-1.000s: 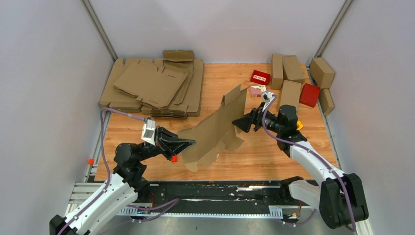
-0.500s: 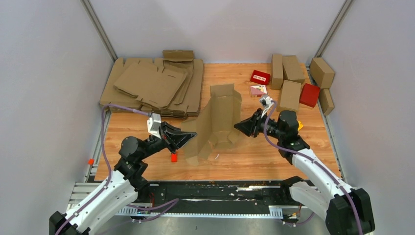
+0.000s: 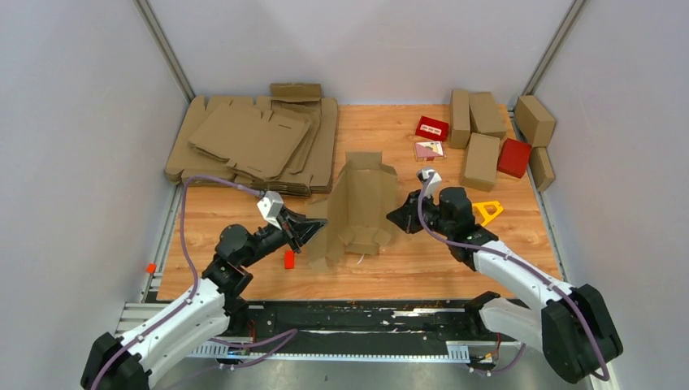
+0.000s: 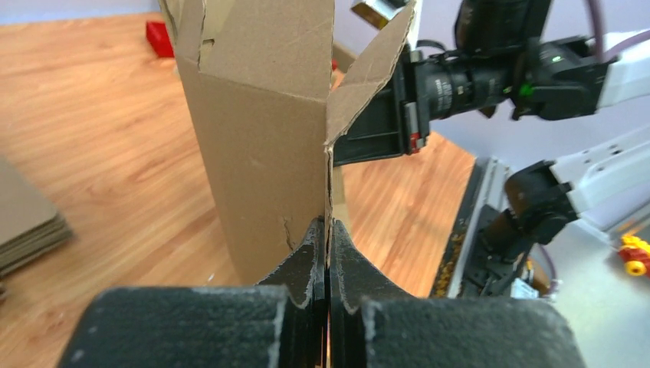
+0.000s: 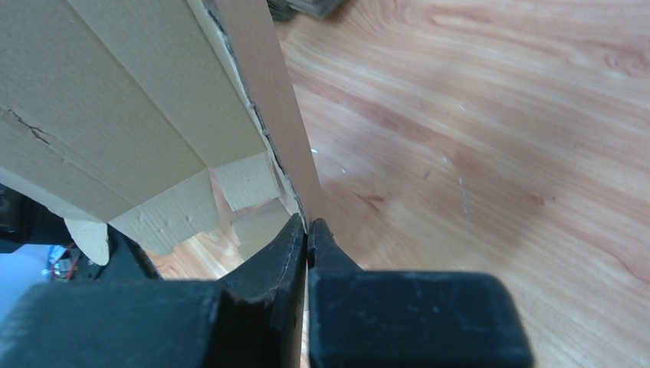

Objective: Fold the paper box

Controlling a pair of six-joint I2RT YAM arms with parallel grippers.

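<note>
L tool [image 3: 320, 230] & R tool [image 3: 393, 218] each clamp paper box [image 3: 361, 199]; wood table [image 3: 426, 262], grey walls [image 3: 366, 49].

The paper box [image 3: 363, 203] is held at the middle of the table [image 3: 422, 264], between the left gripper [image 3: 322, 230] and the right gripper [image 3: 393, 218]. Flat sheets [image 3: 256, 142] are stacked behind it to the left, and folded cartons [image 3: 486, 134] are grouped behind to the right.

The top camera looked steeply down from above and behind both arm bases over the whole orange-brown wooden bench [image 3: 382, 130]. Each wrist camera sat close behind its black two-finger tool, left tool [image 4: 328, 257] and right tool [image 5: 306, 241], facing the upright brown cardboard paper box [image 3: 361, 199], which all three views shared.
</note>
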